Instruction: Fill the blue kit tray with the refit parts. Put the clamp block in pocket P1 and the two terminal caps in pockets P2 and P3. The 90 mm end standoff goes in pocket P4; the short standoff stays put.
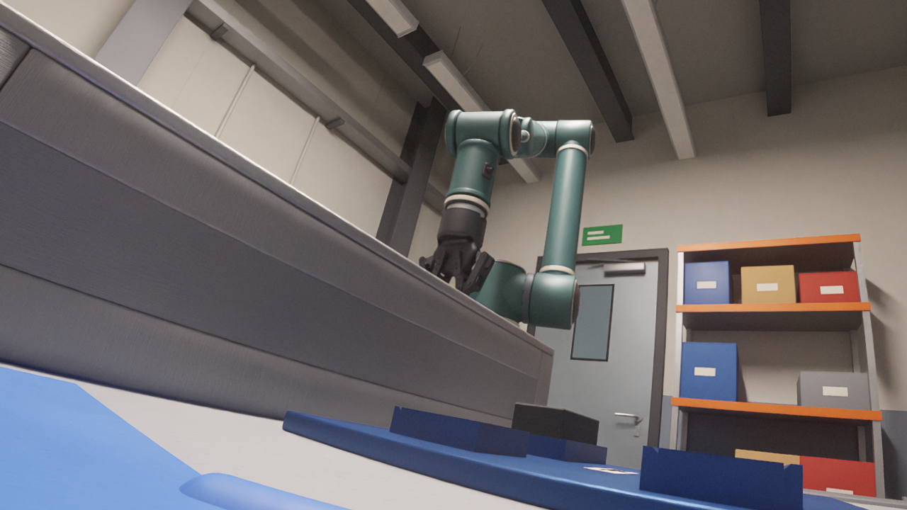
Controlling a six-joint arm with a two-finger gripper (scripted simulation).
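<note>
Whatever lies under my gripper point(458, 274) is hidden behind the rim of the long grey barrier, and the fingertips dip out of sight behind that rim too. My gripper is closed on a part that I cannot identify from here. The green arm point(558, 209) reaches down to it from the far side. Close to the camera, the blue kit tray point(507, 466) lies on the pale table with dark blue pocket walls point(720, 479) standing up from it. A black clamp block point(555, 423) sits in a pocket at the tray's far side.
The grey barrier point(222, 266) runs diagonally across the left half of the scene and hides the surface behind it. A shelf unit point(774, 361) with coloured boxes stands on the right beside a grey door point(599, 349). A light blue mat point(76, 450) covers the near left corner.
</note>
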